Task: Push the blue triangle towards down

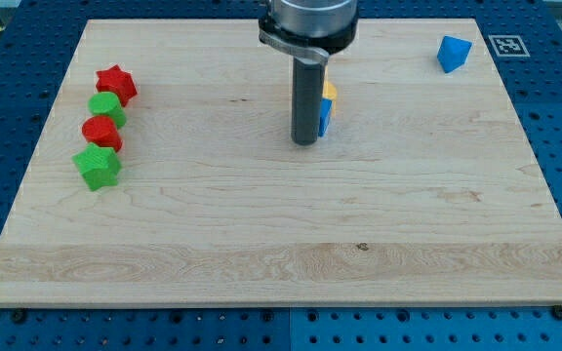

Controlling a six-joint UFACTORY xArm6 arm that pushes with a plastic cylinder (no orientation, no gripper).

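Observation:
The blue triangle [453,53] lies near the board's top right corner. My tip [304,142] rests on the board at centre top, far to the left of and below the blue triangle. Just right of the rod, a yellow block [329,90] and a blue block [325,116] are partly hidden behind it; their shapes cannot be made out.
At the view's left a column of blocks runs downward: a red star [116,85], a green block [104,105], a red block [100,131] and a green star [98,167]. The wooden board [281,244] sits on a blue perforated base.

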